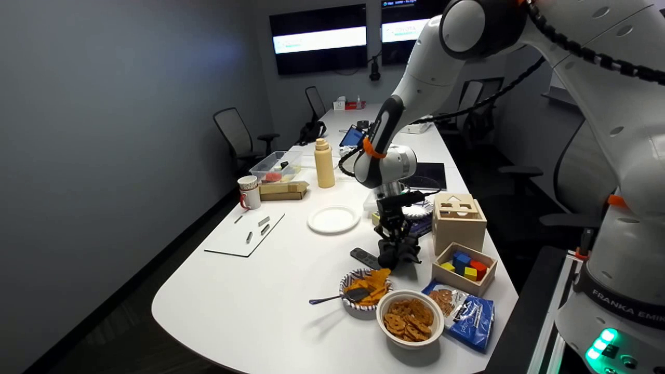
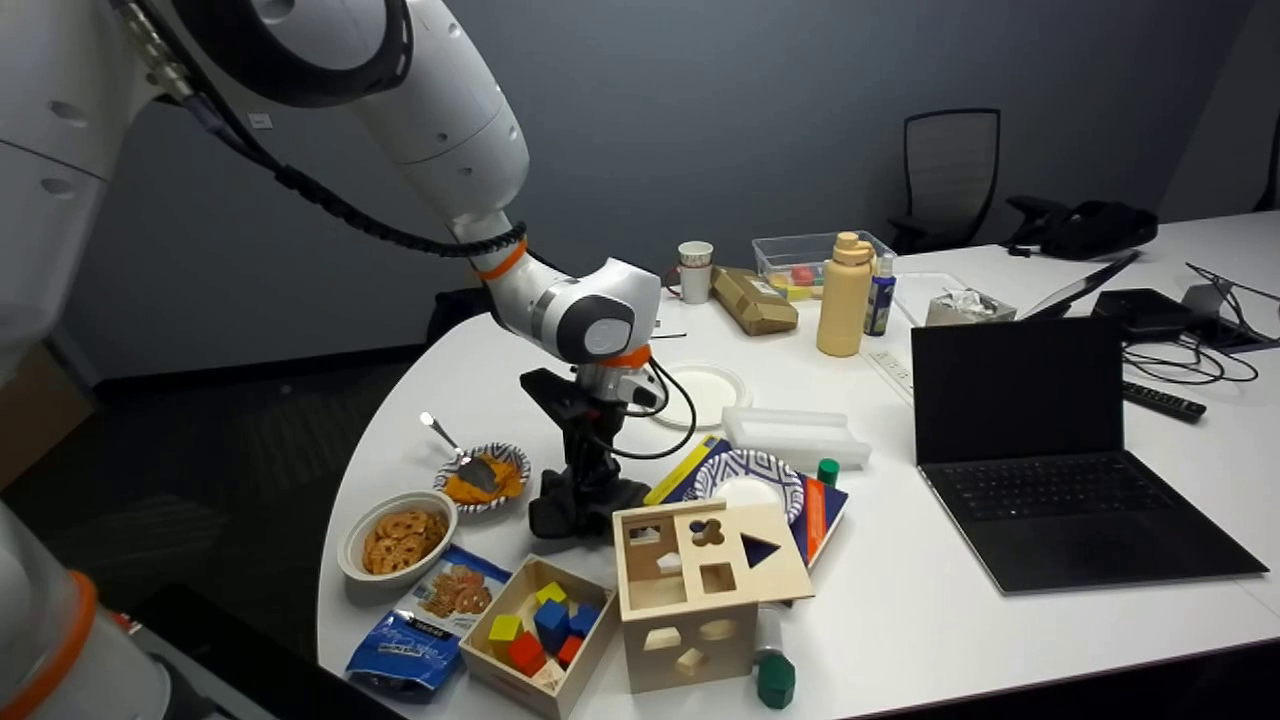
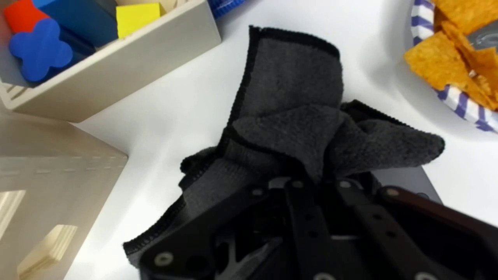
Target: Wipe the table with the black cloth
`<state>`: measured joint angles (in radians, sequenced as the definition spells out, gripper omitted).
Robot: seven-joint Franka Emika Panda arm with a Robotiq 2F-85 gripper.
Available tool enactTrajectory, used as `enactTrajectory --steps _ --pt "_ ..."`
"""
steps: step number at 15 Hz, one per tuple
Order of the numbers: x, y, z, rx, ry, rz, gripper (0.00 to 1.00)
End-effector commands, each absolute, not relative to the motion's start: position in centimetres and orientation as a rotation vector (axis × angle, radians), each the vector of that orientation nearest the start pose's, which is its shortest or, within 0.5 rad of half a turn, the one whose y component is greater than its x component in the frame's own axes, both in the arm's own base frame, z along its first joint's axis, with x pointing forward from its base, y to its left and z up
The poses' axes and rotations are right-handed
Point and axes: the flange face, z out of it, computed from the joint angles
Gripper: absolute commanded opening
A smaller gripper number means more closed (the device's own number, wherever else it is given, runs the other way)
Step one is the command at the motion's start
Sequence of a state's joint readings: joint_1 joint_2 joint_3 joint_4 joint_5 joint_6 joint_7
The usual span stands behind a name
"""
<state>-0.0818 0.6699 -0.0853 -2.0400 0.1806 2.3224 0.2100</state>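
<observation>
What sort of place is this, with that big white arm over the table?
Most likely an office meeting room, judging by the long white table, the two large wall screens and the mesh-backed chairs beside it.

You have one pincer (image 3: 321,183), one black cloth (image 3: 290,124), one surface (image 1: 249,296), two bowls (image 1: 408,343) (image 1: 362,306), one spoon (image 1: 356,295), one blue snack bag (image 1: 471,322), one block tray (image 3: 128,70), one shape box (image 1: 457,232), two remotes (image 1: 365,258) (image 2: 1163,400) and two wall screens (image 1: 319,41) (image 1: 407,32); the overlapping blocks (image 2: 552,624) you cannot count exactly.
</observation>
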Motion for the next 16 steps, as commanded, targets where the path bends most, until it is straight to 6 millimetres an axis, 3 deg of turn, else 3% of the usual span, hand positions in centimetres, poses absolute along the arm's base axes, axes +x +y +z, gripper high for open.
enactTrajectory --steps 1,5,9,12,16 --pt "53.6 -7.2 7.8 -2.953 0.715 0.624 0.02" --pt "55.4 -4.5 8.4 -2.991 0.638 0.572 0.02" --pt "58.8 -3.5 9.8 -3.026 0.631 0.447 0.02" --pt "60.7 -4.2 10.4 -3.070 0.645 0.384 0.02" --pt "60.9 -6.6 10.1 -3.097 0.710 0.365 0.02"
